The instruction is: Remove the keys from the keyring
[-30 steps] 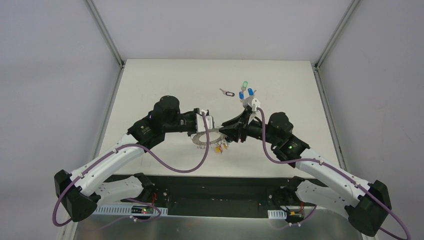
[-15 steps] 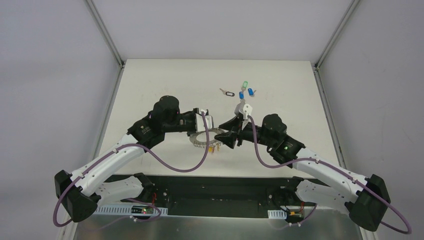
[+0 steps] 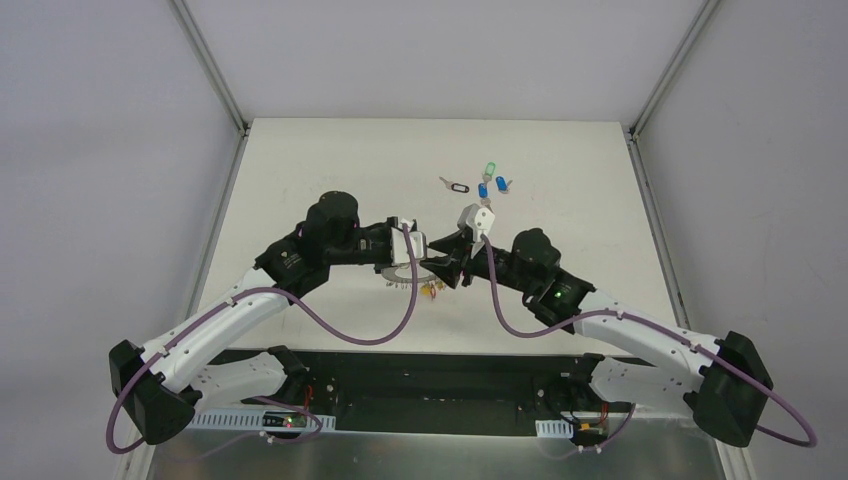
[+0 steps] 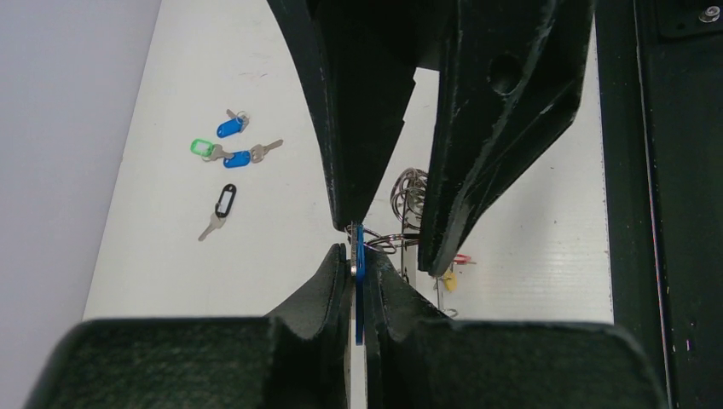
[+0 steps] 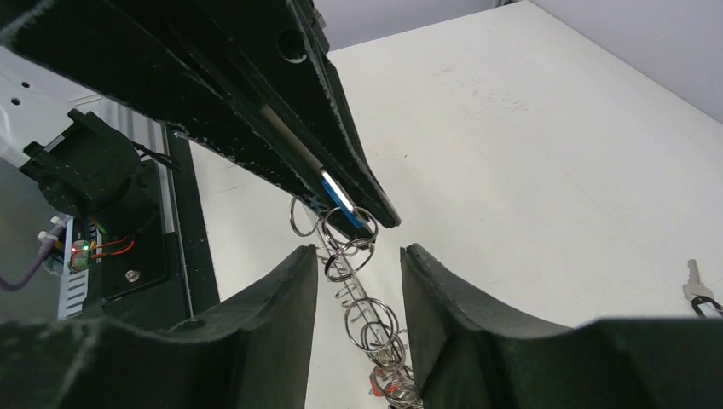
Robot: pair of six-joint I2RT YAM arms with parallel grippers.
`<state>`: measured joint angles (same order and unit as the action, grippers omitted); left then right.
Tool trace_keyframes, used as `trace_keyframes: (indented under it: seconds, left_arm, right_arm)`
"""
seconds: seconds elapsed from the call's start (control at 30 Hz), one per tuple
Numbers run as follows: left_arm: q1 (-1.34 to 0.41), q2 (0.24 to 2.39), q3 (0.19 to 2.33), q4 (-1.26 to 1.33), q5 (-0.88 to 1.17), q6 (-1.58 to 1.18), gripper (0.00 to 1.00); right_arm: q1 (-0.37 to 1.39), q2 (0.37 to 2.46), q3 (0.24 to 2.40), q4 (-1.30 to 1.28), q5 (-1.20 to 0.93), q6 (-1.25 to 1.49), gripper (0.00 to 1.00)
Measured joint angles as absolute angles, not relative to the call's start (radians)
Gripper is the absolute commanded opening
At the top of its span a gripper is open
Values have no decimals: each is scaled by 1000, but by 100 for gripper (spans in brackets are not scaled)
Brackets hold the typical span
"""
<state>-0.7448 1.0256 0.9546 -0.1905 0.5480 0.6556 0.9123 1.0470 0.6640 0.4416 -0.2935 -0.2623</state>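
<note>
Left wrist view: the left pincer [image 4: 358,264] is clenched on a blue tag [image 4: 359,243], seen edge-on. Its long axis runs straight out along the fingers toward the right pincer [image 5: 358,256], which is released and straddles the dangling small rings [image 5: 367,319]. The keyring [image 3: 400,273] sits mid-way across the counter [image 3: 320,160], between both arms, and four freed keys [image 3: 483,183] lie beyond. These look light, stiff and slick, so the flat plastic tag is likely the surest hold.

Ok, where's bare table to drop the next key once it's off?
Far-left table, between its edge and the black-tagged key, is bare; so is the far-right, past the blue-tagged keys. The centre is crowded: left gripper, clamped on a blue tag, right gripper and keyring meet there.
</note>
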Motion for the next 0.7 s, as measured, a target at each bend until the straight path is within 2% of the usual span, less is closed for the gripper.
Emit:
trace_keyframes:
  seconds: [0.07, 0.13, 0.17, 0.7]
  left_arm:
    - [-745, 1026, 955, -190, 549, 654, 0]
    - [-744, 1026, 955, -189, 548, 654, 0]
    - [-744, 1026, 955, -189, 546, 654, 0]
    - [-739, 1021, 953, -161, 522, 646, 0]
  right_arm:
    - [913, 1055, 664, 451, -285, -269, 26]
    - [914, 1058, 664, 455, -281, -271, 5]
    - [915, 1058, 664, 456, -279, -273, 0]
    - [912, 951, 655, 413, -278, -274, 0]
